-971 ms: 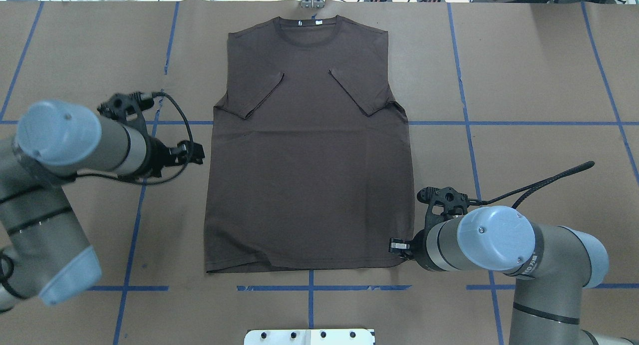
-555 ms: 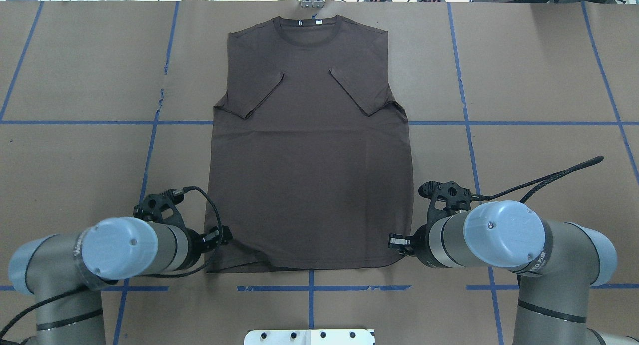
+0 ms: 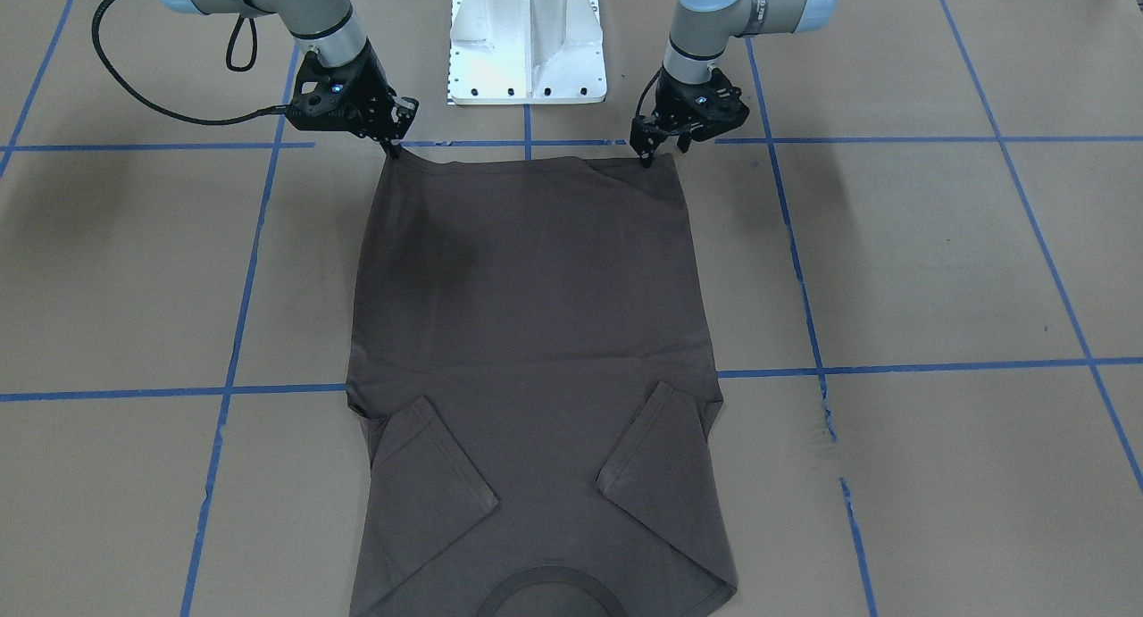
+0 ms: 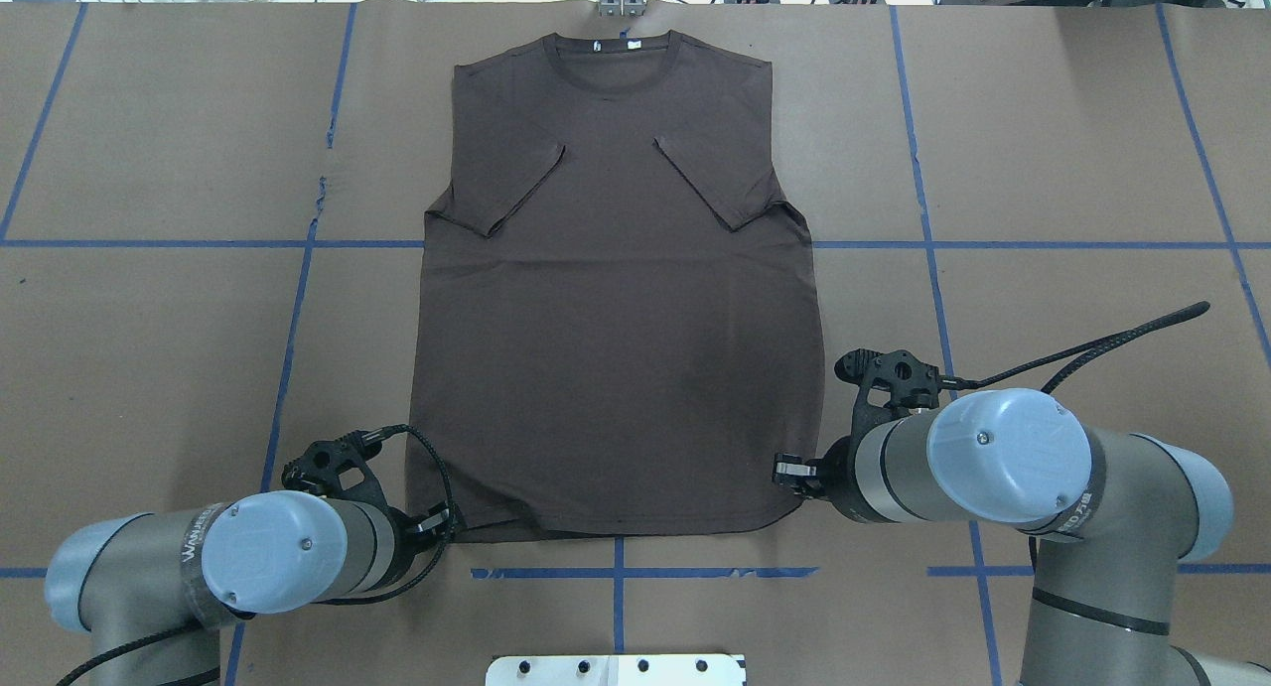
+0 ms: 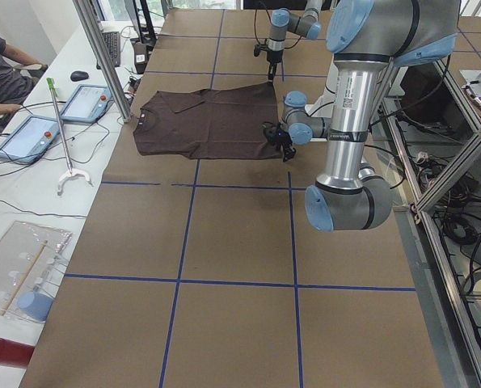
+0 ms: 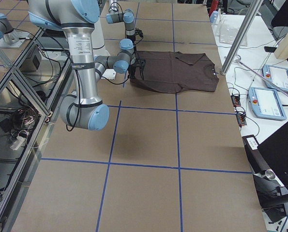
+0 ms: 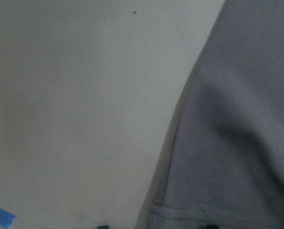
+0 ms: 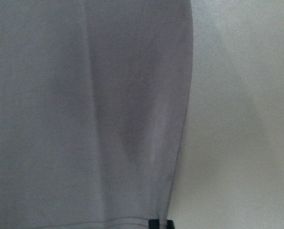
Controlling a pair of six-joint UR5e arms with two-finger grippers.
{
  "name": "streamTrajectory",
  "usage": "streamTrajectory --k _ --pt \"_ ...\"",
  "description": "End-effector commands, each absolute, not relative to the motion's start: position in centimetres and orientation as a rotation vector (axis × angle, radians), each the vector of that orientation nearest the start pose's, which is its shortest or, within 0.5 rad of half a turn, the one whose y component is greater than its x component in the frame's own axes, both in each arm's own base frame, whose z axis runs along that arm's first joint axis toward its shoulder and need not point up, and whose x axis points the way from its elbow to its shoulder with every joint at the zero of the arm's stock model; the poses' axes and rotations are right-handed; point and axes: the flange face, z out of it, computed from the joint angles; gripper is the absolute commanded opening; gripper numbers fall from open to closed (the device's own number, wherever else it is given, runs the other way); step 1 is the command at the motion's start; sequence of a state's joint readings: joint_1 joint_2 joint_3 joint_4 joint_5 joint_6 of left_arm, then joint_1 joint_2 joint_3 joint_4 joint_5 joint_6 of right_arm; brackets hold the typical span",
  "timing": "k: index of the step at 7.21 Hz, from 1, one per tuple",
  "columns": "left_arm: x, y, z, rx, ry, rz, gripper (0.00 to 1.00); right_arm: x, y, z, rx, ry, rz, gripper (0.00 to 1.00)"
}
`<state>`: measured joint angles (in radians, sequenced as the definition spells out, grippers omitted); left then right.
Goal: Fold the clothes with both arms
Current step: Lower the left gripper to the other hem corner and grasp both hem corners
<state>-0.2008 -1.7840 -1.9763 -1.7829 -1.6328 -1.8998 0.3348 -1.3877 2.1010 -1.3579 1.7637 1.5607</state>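
Facing cam: T-shirt [image 3: 527, 331] flat on desk [image 3: 938, 269], collar toward cam, hem toward white pedestal [image 3: 527, 54]; both sleeves folded in over chest. R tool [image 3: 392, 146] at hem corner on view's left, tips pinched on cloth, corner raised a bit. L tool [image 3: 645, 157] at other hem corner, tips down at cloth.
Overhead cam: T-shirt [image 4: 616, 319] mid-desk, collar at far edge. L tool [image 4: 444, 520] at btm-left hem corner, R tool [image 4: 786, 471] at btm-right corner. Blue tape line [image 4: 645, 572] just below hem.
Left side cam: near arm's L tool [image 5: 282, 145] low at near hem corner; grip can't be judged here.
Right side cam: near arm's R tool [image 6: 139, 67] low at its hem corner; too small to judge.
L wrist cam: hem corner fills right half, bare desk on left. 2 dark tips at btm edge, wide apart, so L tool is spread, not clamped.
R wrist cam: cloth on left, desk on right. Tips together at hem corner, closed on T-shirt; crease runs up from pinch.
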Motion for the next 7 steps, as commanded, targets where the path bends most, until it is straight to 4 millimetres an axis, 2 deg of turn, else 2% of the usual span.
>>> streamTrajectory --k 1,3,5,7 --pt "50.3 -23.2 33.1 -0.109 0.816 -0.467 0.66 -44.0 -28.0 30.1 -0.026 -0.948 0.217 0.00" --pt "50.0 -23.2 32.9 -0.107 0.800 -0.465 0.66 -44.0 -28.0 30.3 -0.028 -0.942 0.218 0.00" --pt "51.3 -23.5 32.8 -0.103 0.796 -0.468 0.66 -44.0 -28.0 30.5 -0.028 -0.939 0.217 0.00" --pt "51.3 -24.1 32.8 -0.098 0.797 -0.477 0.66 -44.0 -28.0 30.5 -0.029 -0.939 0.216 0.00"
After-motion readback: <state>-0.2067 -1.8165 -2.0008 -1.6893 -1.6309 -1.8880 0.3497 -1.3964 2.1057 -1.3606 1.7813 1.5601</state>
